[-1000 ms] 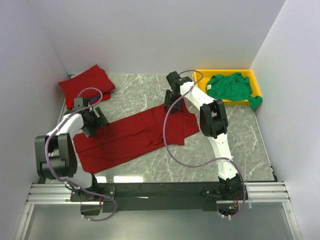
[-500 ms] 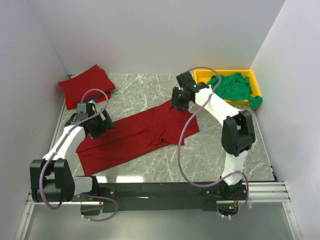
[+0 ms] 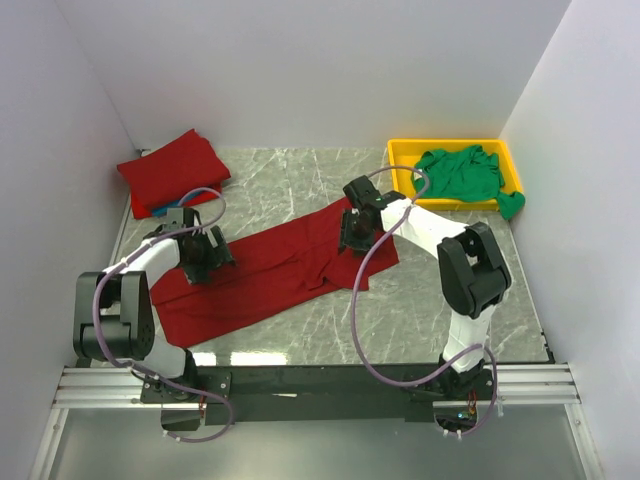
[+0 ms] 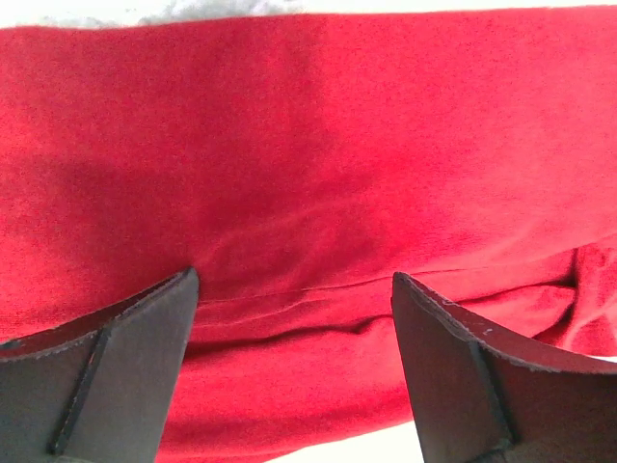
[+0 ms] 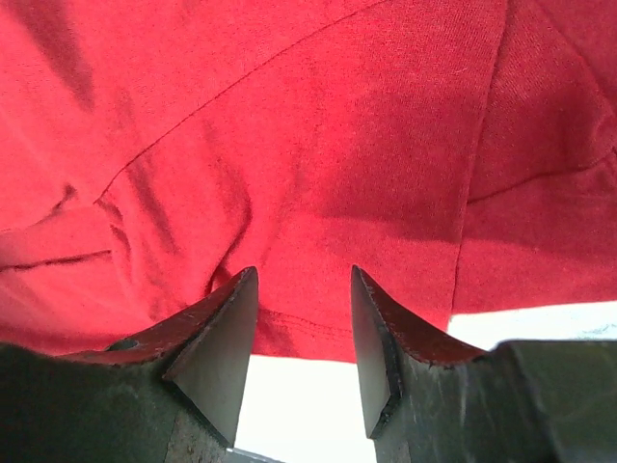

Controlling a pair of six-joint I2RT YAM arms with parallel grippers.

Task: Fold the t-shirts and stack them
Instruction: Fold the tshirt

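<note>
I see the dark red t-shirt [image 3: 265, 275] spread flat on the tabletop [image 3: 290, 180], left gripper [image 4: 294, 278] low over its left end, jaws wide apart and empty, right gripper [image 5: 304, 271] at its right edge, jaws narrowly parted, gripping nothing I can see

In the top view, 1 spread t-shirt [image 3: 270, 275] lies flat across the middle of the table [image 3: 300, 175], running from 8 o'clock to 2 o'clock. A folded t-shirt pile [image 3: 172, 170] sits in the 10 o'clock corner. The tray [image 3: 400, 150] sits in the 2 o'clock corner, holding 1 crumpled t-shirt [image 3: 460, 175] that spills over its 4 o'clock corner. The left gripper [image 3: 197, 258] is over the spread t-shirt's 9 o'clock end, the right gripper [image 3: 352, 232] over its 2 o'clock end.
</note>
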